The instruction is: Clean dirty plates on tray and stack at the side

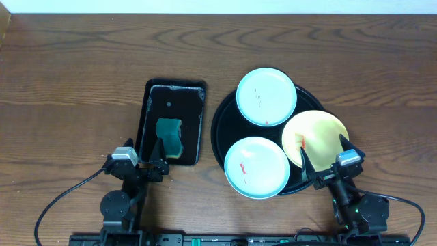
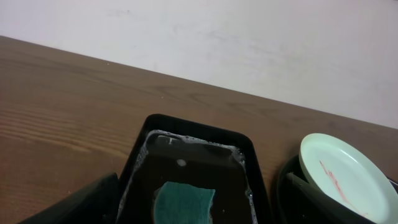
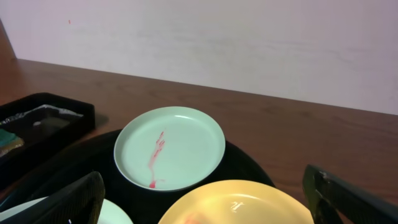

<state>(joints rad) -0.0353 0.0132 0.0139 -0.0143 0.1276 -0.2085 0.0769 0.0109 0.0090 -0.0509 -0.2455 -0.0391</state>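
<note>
Three red-smeared plates [image 1: 266, 96] lie on the round tray [image 1: 218, 130]. The left gripper [image 1: 145, 152], left of the tray, and the right gripper [image 1: 324, 152], at its near rim, both gape empty.

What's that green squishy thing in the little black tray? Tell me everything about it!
It is a sponge, teal-green on top, with a thin yellowish layer showing along one edge. It looks soft and roughly rectangular, with a wavy far edge. It lies flat in the small rectangular black tray, at the end nearest the robot. The tray floor looks wet, with foam along its walls. The open left gripper is close by, not gripping it.
</note>
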